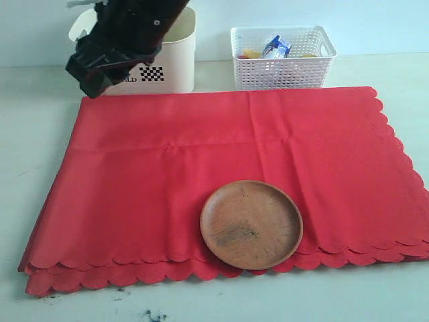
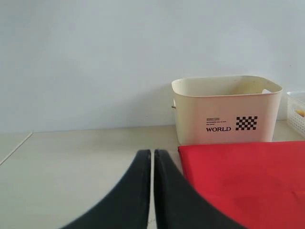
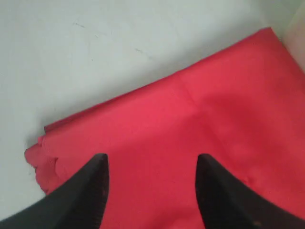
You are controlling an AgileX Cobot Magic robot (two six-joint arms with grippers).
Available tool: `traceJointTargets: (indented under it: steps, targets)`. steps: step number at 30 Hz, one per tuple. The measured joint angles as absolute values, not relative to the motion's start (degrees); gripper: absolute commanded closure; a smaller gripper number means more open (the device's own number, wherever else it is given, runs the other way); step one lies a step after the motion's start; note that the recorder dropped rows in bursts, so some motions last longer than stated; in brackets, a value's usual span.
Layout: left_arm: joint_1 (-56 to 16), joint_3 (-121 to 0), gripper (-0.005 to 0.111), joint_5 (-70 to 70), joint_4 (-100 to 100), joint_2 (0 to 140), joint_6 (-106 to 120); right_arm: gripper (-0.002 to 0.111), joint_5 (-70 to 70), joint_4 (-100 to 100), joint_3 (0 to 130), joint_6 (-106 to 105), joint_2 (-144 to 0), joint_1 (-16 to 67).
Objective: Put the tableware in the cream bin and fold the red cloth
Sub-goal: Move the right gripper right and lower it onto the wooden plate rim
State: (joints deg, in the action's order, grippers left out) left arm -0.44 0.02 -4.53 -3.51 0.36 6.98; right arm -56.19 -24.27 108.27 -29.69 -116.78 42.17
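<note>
1. Brown plate (image 1: 251,225) lies flat on the red cloth (image 1: 167,161), at its near hem.
2. Cloth on the counter (image 1: 33,141): long axis left-right, scallops near and right.
3. Left tool (image 2: 152,151) closed; right tool (image 3: 151,157) open over the cloth.
4. Cream bin (image 1: 177,67) upright behind the far-left corner.

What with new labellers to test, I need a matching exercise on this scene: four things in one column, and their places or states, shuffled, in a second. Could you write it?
Column one
1. round brown wooden plate
2. white lattice plastic basket
3. left gripper
4. right gripper

Column two
A. jaws apart, over the bright red scalloped cloth
B. lies on that cloth, near its scalloped front edge
C. jaws closed, nothing between them
D. holds a blue-and-white carton

Pairs: 1-B, 2-D, 3-C, 4-A
</note>
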Motion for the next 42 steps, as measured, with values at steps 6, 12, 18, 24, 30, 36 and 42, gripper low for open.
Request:
traceJointTargets:
  steps: [6, 12, 18, 24, 30, 36, 42]
  targets:
    - [-0.4, 0.0, 0.102, -4.5, -3.5, 0.4, 7.0, 0.056, -46.7, -24.5, 88.5, -30.8, -105.4, 40.7]
    - [-0.4, 0.0, 0.102, -4.5, -3.5, 0.4, 7.0, 0.056, -34.1, -24.6, 66.6, -31.1, -95.3, 37.9]
    - [-0.4, 0.0, 0.102, -4.5, -3.5, 0.4, 7.0, 0.062, -20.6, -24.6, 49.4, -30.8, -91.9, 33.5]
    - [-0.4, 0.0, 0.102, -4.5, -3.5, 0.4, 7.0, 0.065, -17.2, -24.8, 42.1, -28.8, -91.9, 30.2]
    - [-0.4, 0.0, 0.102, -4.5, -3.5, 0.4, 7.0, 0.065, -17.9, -24.9, 39.3, -28.6, -91.9, 30.1]
    - [-0.4, 0.0, 0.102, -4.5, -3.5, 0.4, 7.0, 0.065, -14.4, -25.0, 38.8, -27.1, -92.3, 30.1]
    - [-0.4, 0.0, 0.102, -4.5, -3.5, 0.4, 7.0, 0.065, -9.2, -25.3, 38.8, -25.7, -97.6, 30.1]
